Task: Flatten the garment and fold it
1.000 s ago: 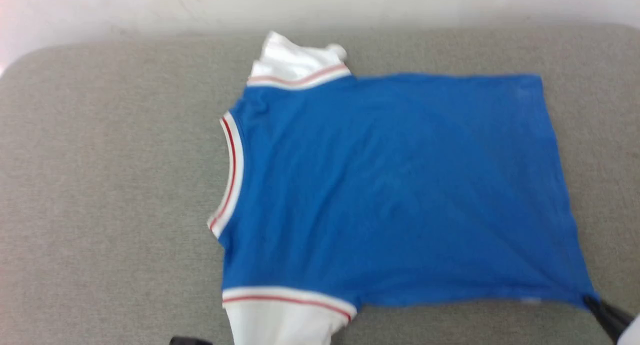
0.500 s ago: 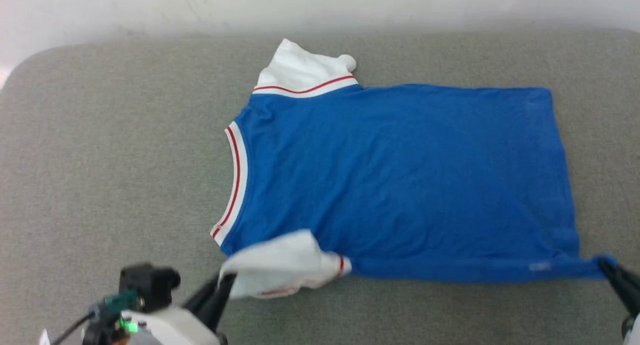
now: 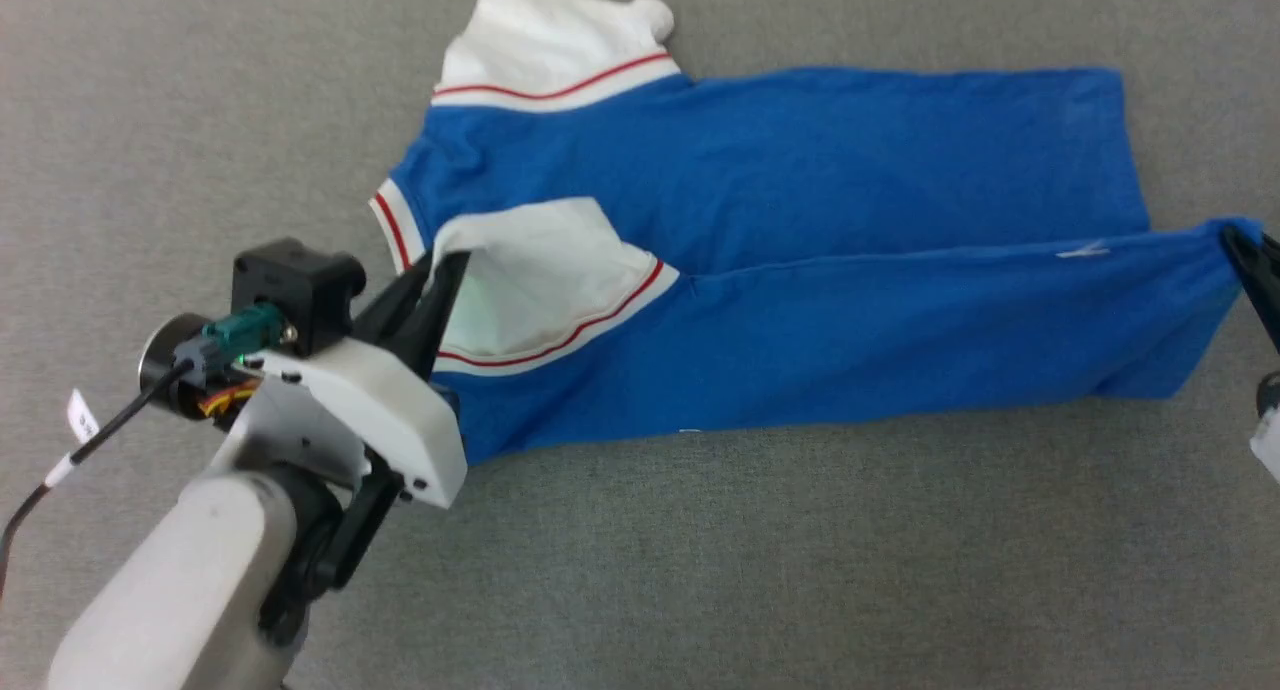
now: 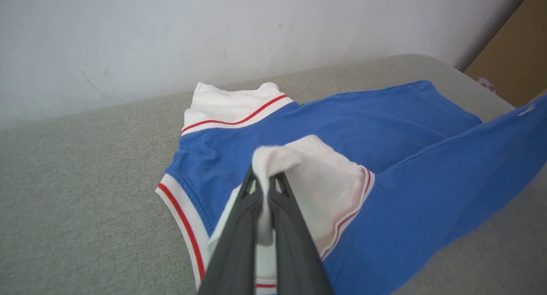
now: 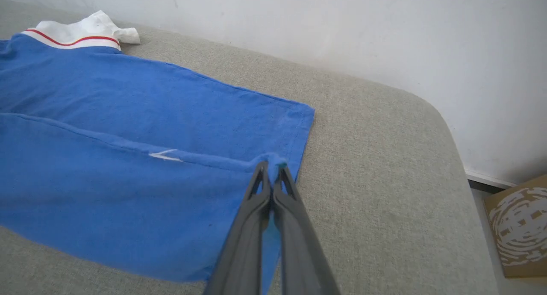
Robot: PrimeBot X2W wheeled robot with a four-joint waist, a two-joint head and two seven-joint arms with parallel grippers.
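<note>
Cloth is pinched in both grippers. The left gripper has its two dark fingers pressed together on the edge of the near white sleeve of the bright blue jersey T-shirt — in the left wrist view the white fabric bulges out over the fingertips. The right gripper, at the head view's right edge, is likewise clamped tight, on the near corner of the blue hem.

Between them the shirt's near side is stretched up off the grey woven cushion and overlaps the far half, which lies flat. The red-striped white collar points to the robot's left, and the far white sleeve sits crumpled toward the white wall. A brown cardboard box stands beyond the cushion's rounded corner — seen from the right wrist.
</note>
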